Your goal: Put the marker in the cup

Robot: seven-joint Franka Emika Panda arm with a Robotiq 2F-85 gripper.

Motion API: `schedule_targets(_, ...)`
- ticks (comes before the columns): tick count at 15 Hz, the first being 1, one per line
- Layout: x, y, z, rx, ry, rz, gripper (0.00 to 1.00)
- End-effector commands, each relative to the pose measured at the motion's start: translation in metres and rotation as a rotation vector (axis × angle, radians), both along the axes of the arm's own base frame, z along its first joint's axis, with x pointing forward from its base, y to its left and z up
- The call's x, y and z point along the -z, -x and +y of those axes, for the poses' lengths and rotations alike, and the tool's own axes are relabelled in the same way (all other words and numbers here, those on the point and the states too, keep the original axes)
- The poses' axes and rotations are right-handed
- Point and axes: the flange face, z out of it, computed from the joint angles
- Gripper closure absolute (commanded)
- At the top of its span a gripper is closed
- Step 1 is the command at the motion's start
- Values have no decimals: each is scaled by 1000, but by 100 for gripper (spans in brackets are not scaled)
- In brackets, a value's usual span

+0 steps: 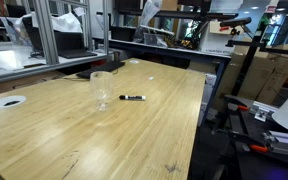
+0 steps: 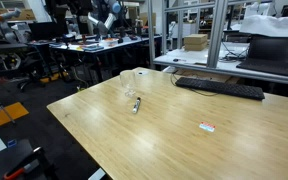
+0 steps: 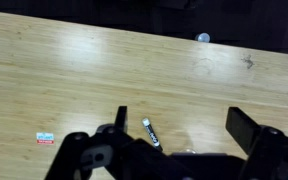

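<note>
Gripper [image 3: 179,120] is hanging wide open over the table [image 3: 74,70], gripping nothing. Marker [image 3: 151,132] is lying flat on the wood between the fingers, running diagonally in the wrist view. A small red-and-blue tag [image 3: 45,138] is sitting well off to the side. In an exterior view the glass [image 1: 101,88] is standing upright, with the marker outside it, just beside its foot, one end pointing roughly at it. White disc [image 1: 9,101] and keyboard [image 2: 219,88] are sitting well apart.
</note>
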Motion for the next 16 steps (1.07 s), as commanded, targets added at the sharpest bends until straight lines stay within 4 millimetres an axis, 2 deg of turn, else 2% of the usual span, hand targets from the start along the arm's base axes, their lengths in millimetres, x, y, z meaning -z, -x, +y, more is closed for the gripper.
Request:
schedule_targets(1, -2, 0, 0, 0, 0, -3, 0)
schedule_targets(6, -5, -1, 0, 0, -1, -9, 0)
schedule_targets(11, 0, -18, 13, -160, 16, -94, 0)
schedule_targets(14, 15, -33, 29, -244, 30, -144, 0)
schedule_targets(16, 37, -46, 41, -329, 68, -171, 0)
